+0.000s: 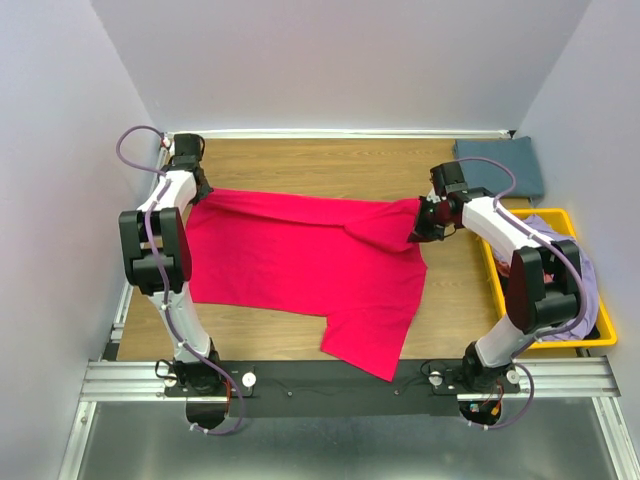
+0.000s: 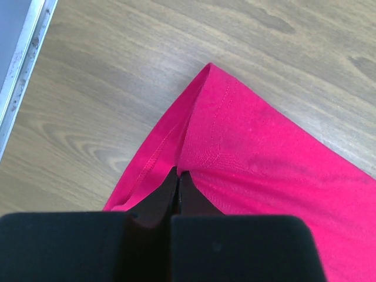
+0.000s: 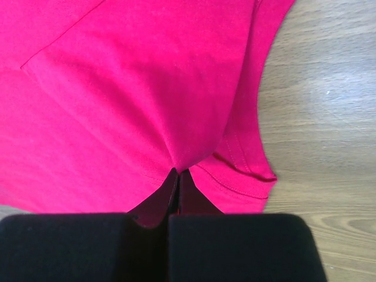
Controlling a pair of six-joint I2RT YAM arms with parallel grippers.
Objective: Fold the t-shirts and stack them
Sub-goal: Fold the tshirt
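- The red shirt (image 1: 300, 265) lies spread on the worktop (image 1: 300, 160), in the middle of the top view.
- The left claw (image 2: 178, 175) is clenched on the shirt's upper left corner, right by the hem.
- The right claw (image 3: 178, 171) is clenched on the shirt's upper right end. It pinches a bit of cloth next to a stitched edge.
- So the shirt lies between the two claws. Its long way runs left to right, and its top edge goes from one claw to the other.
- The rest of the shirt lies below both claws, toward the bottom of the frame. One flap sticks out at the lower middle, nearer the right arm.
- I think letting go comes next. Both claws would need to open, as the top side is already folded over toward the bottom of the frame.
- A yellow bin (image 1: 575, 343) sits at the right edge of the frame. A lavender shirt (image 1: 590, 285) is in it. The right arm hides much of the bin, so I cannot tell what else is inside.
- A blue-grey shirt (image 1: 500, 165) lies folded at the upper right, on the worktop and not in the bin.
- The red shirt is only partly folded, so the job looks early.
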